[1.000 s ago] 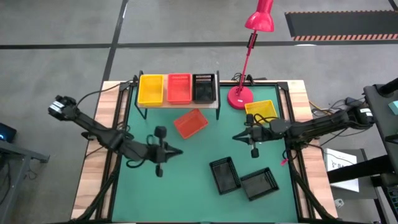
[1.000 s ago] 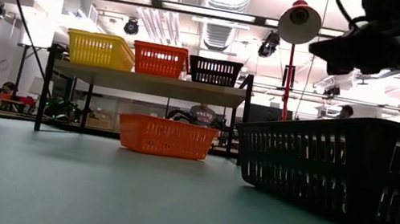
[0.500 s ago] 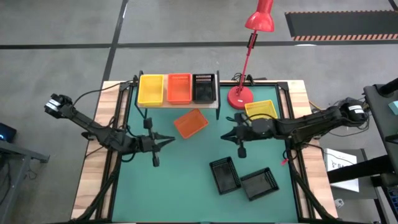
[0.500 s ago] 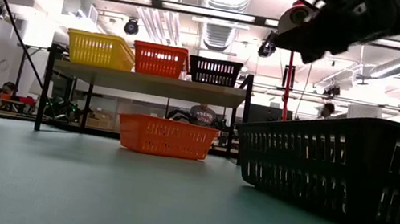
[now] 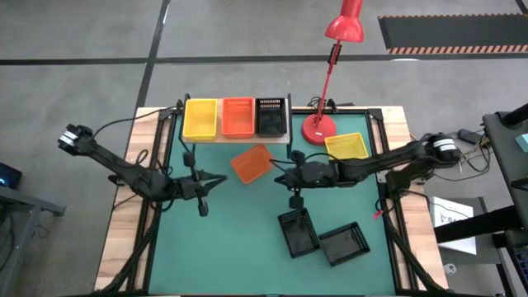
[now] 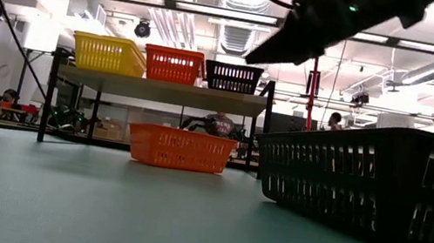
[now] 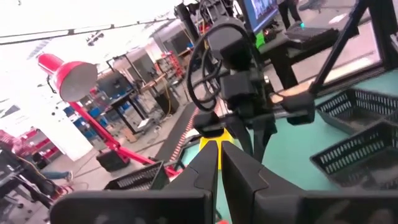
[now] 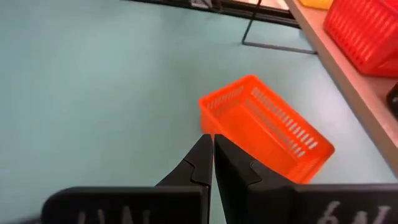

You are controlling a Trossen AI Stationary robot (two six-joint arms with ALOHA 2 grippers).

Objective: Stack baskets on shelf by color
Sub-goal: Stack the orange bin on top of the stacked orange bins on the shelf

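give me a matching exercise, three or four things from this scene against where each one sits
Things:
1. loose orange basket
2. loose yellow basket
3. two loose black baskets
4. right gripper

Places:
a. beside the red lamp's base
b. near edge of the table, side by side
c. on the green top just in front of the shelf
d. hovering close to the orange basket's right edge

Pairs: 1-c, 2-a, 3-b, 4-d

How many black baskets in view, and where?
3. One black basket sits on the shelf, rightmost in the row. Two loose ones lie on the green table, near side: one and another beside it to the right. More could be nested unseen.
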